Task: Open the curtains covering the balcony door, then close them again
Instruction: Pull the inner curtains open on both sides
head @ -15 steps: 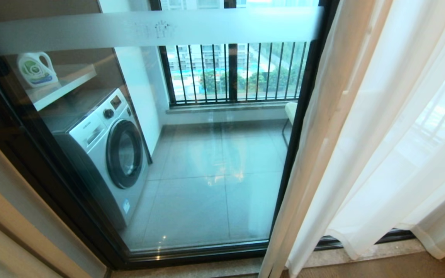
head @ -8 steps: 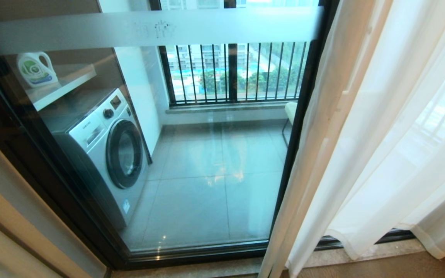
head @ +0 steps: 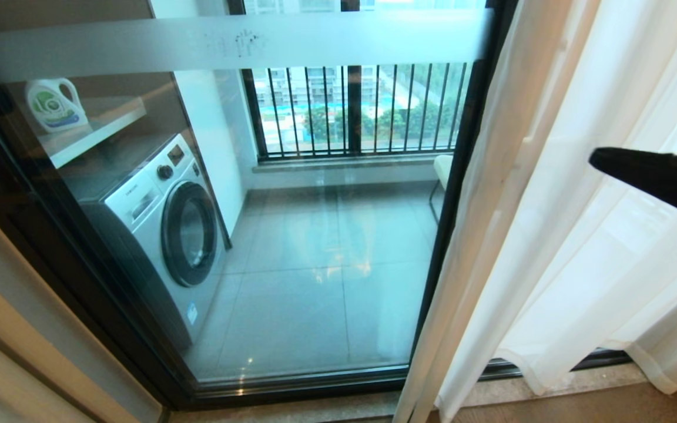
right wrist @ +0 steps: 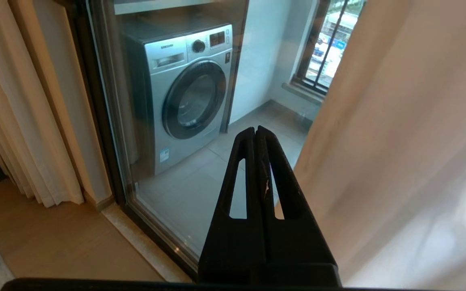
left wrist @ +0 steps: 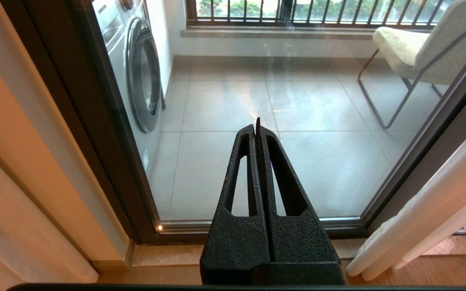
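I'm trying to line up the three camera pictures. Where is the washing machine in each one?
Head view: the silver front-loading washing machine stands at the left, behind the glass balcony door.
Left wrist view: only its round door and front edge show, in the upper left.
Right wrist view: seen whole, upper centre.
Shared landmark: the black-barred railing window.

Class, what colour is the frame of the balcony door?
Dark brown-black: the balcony door frame shows best in the head view.
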